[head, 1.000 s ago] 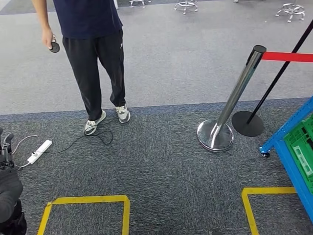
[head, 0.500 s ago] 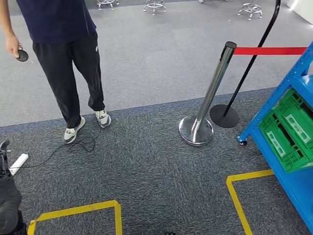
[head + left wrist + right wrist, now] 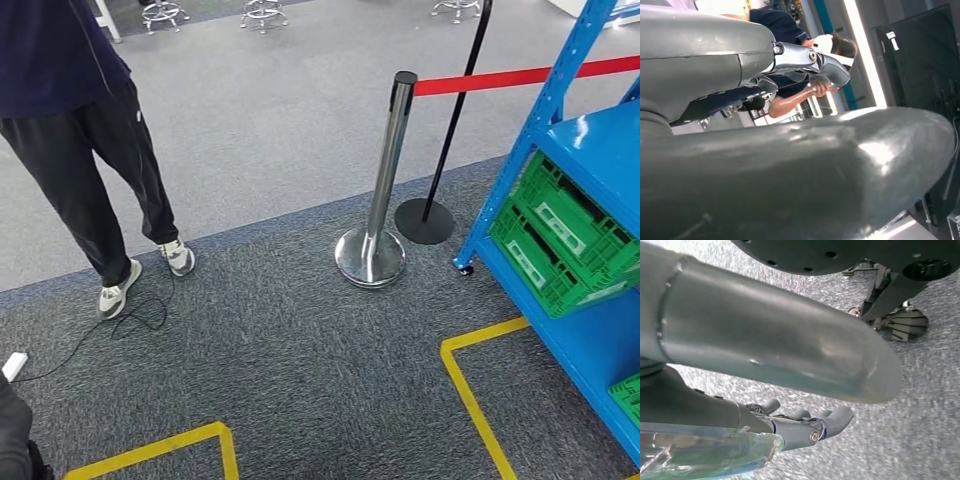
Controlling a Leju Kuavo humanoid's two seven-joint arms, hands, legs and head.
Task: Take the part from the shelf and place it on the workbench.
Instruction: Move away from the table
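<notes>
I see the blue shelf (image 3: 573, 150) with green crates (image 3: 562, 235) to my right, while both my left hand (image 3: 810, 62) and right hand (image 3: 810, 427) look empty with fingers loosely apart, I think.

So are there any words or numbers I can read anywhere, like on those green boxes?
No text here can be read.
Green crates on the blue shelf: pale label patches, too small and blurred to read.
Dark cabinet in the left wrist view: small white stickers, too blurred to read.
Red belt on the chrome post: no writing.
Yellow floor tape: plain lines, no words.
</notes>
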